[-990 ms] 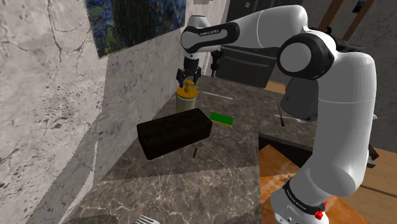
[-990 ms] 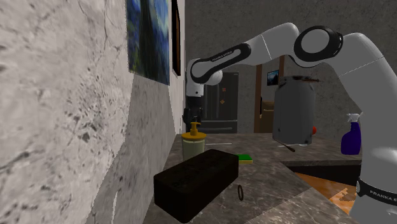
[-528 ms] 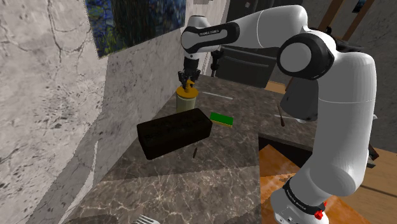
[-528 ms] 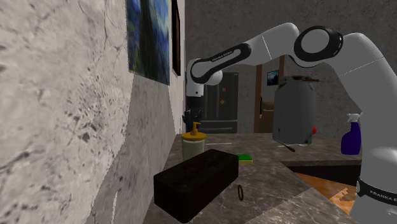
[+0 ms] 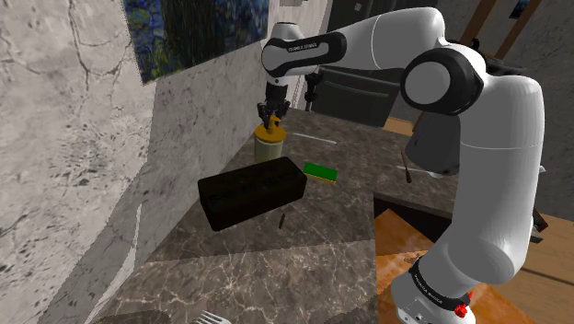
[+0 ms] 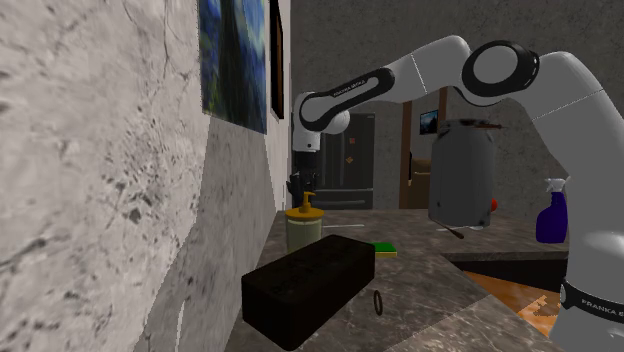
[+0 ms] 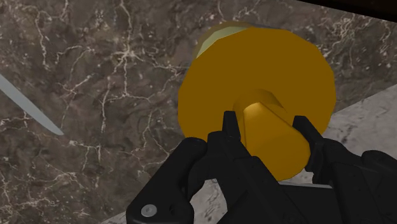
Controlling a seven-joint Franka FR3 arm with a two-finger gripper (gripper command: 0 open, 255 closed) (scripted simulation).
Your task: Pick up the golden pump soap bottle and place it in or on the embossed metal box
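Note:
The soap bottle (image 5: pixel 269 148) has a pale body and a golden cap and pump. It stands upright on the dark marble counter (image 5: pixel 304 244) near the wall. My black gripper (image 5: pixel 269 118) comes down on it from above. In the wrist view the gripper (image 7: pixel 266 122) is shut on the golden pump head (image 7: pixel 270 137) above the round cap (image 7: pixel 254 76). The dark embossed box (image 5: pixel 251 191) lies on the counter just in front of the bottle, apart from it, as the second exterior view also shows for the box (image 6: pixel 308 285), the bottle (image 6: pixel 303 228) and the gripper (image 6: pixel 299 188).
A green sponge (image 5: pixel 320 170) lies beside the box's far end. A small dark ring (image 6: pixel 378 302) stands near the box. The stone wall (image 5: pixel 83 138) runs close along the shoulder view's left. A purple spray bottle (image 6: pixel 551 212) stands far off. A thin metal blade (image 7: pixel 28 105) lies on the counter.
The fingers have come together onto the pump head since one second ago. The arm, bottle and box have stayed where they were.

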